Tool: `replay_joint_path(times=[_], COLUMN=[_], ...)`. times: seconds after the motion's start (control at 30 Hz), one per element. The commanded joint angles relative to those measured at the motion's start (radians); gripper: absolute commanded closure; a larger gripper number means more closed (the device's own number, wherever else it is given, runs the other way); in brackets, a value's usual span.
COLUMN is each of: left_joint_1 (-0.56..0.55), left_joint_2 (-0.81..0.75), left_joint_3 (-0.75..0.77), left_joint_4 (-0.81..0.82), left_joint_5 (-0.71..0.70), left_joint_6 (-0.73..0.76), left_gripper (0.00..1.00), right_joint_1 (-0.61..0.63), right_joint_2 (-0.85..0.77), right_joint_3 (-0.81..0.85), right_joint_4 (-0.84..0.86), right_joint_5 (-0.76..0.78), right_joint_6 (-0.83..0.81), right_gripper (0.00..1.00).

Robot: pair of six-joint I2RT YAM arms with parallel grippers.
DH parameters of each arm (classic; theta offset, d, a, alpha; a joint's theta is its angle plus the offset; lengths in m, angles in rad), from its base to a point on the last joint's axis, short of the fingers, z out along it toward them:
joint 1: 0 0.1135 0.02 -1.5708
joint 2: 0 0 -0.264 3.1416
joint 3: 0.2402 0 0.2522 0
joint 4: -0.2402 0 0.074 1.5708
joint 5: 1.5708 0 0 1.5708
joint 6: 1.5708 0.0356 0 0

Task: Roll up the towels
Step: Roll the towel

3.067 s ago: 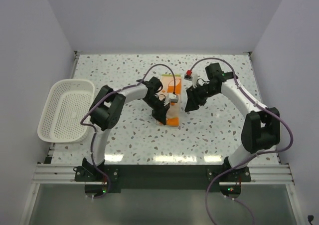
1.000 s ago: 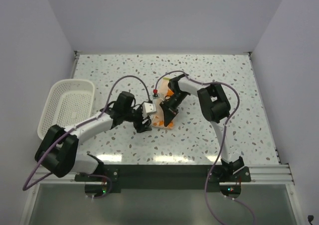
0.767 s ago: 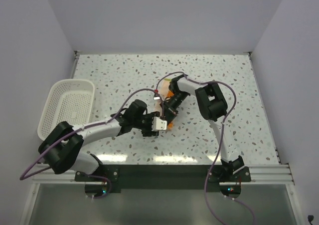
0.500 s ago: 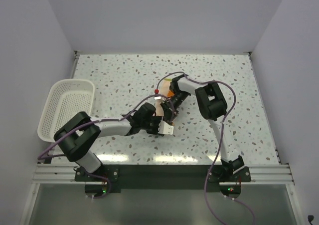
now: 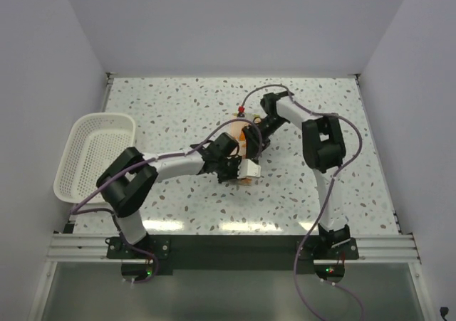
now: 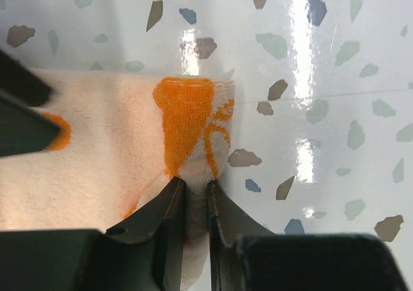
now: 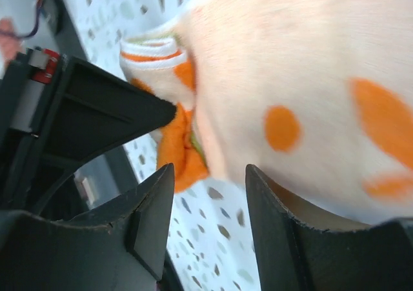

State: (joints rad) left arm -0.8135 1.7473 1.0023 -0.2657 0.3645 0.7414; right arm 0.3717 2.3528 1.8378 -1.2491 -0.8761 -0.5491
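Note:
The towel (image 5: pixel 242 143) is a small peach-orange and cream bundle at the table's middle, mostly hidden between the two grippers. In the left wrist view it (image 6: pixel 122 142) lies flat, cream with an orange patch. My left gripper (image 6: pixel 196 189) is shut on its folded near edge. In the top view the left gripper (image 5: pixel 241 174) sits at the bundle's near side. My right gripper (image 5: pixel 252 144) reaches in from the far right. In its wrist view the right gripper (image 7: pixel 208 175) is open, with the cream, orange-dotted towel (image 7: pixel 290 91) just above and beyond its fingertips.
A white mesh basket (image 5: pixel 100 117) stands at the table's left edge. The left gripper's black body (image 7: pixel 97 117) fills the left of the right wrist view, close to the right fingers. The right gripper's dark shape (image 6: pixel 19 120) shows beside the towel in the left wrist view.
My left gripper has stayed nearly in place, keeping the towel's edge. My right arm has come lower and a little to the left.

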Motion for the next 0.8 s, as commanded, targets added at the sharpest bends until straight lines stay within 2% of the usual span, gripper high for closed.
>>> replay_joint_path(times=[0.0,0.23,0.37,0.43,0.53,0.67,0.77], left_joint_1=[-0.001,0.100,0.155,0.186,0.204,0.217,0.215], left_joint_2=[0.099,0.337,0.486,0.562,0.662,0.741,0.778], left_joint_3=[0.065,0.348,0.510,0.579,0.680,0.754,0.783], left_joint_4=[-0.246,-0.475,-0.598,-0.621,-0.680,-0.722,-0.736], left_joint_5=[0.109,0.327,0.370,0.349,0.329,0.329,0.326], left_joint_6=[-0.135,-0.269,-0.304,-0.338,-0.355,-0.367,-0.356], left_gripper=[0.96,0.96,0.94,0.94,0.92,0.88,0.83], right_joint_1=[-0.086,-0.168,-0.171,-0.160,-0.114,0.036,0.149], right_joint_2=[-0.199,-0.484,-0.613,-0.693,-0.763,-0.799,-0.814], right_joint_3=[-0.029,-0.264,-0.412,-0.466,-0.558,-0.643,-0.692], right_joint_4=[0.175,0.329,0.375,0.407,0.439,0.508,0.579], right_joint_5=[0.084,0.135,0.143,0.169,0.213,0.308,0.435], right_joint_6=[0.127,0.137,0.092,0.055,0.023,0.000,-0.041], right_gripper=[0.48,0.50,0.50,0.50,0.52,0.53,0.54])
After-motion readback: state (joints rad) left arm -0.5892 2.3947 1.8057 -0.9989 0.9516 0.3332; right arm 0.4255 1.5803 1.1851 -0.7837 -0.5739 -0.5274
